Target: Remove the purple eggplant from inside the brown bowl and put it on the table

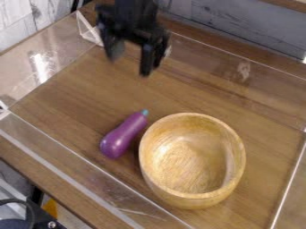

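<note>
Your hand [131, 55] hangs above the far left part of the tabletop [227, 89], its 2 dark fingers spread apart and pointing down with nothing between them. It is blurred in the picture, so you get no finer detail of the fingertips. It stands well apart from both task things, clear of the wood below it.

Largest on view is the tabletop itself, brown wood grain, with clear acrylic walls [54, 40] around its edges that catch glare on the left side.

Next you have the brown bowl [191, 159], round, light wood with a thick rim, sitting upright toward the near right. Its inside shows only bare grain.

Smallest is the purple eggplant [122, 136]. You can see it lying on its side on the tabletop, outside the bowl, just beside the bowl's left rim. Its plump end points toward the near left and its teal stem cap points up toward the far right, close to the rim; whether the cap touches the rim you cannot tell.
</note>
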Available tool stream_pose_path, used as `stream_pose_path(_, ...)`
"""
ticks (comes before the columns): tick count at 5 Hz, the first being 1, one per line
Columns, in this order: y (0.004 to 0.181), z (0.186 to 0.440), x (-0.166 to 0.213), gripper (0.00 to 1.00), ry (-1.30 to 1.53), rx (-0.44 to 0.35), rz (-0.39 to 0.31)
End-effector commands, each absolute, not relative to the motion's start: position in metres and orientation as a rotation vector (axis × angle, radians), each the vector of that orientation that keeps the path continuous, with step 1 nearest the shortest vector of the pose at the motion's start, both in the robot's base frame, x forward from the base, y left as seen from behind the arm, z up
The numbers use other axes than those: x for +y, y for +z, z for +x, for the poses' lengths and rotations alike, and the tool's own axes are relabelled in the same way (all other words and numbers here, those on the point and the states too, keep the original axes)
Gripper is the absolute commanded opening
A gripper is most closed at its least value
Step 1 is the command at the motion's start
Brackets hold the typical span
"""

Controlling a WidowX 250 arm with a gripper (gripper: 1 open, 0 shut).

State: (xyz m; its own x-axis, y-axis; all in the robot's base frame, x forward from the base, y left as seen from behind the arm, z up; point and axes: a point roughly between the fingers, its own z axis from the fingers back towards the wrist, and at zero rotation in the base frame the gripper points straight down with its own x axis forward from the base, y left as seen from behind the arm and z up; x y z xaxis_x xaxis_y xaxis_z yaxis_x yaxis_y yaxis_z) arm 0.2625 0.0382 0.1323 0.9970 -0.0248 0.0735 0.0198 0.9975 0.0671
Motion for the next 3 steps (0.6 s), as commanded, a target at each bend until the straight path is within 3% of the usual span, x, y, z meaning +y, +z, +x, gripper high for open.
stream_pose_path(1, 0.143, 0.270, 0.034, 1.00, -0.019, -0.130, 0.071)
stream_pose_path(3, 0.128, 0.273, 0.043, 1.00, 0.001, -0.117, 0.065)
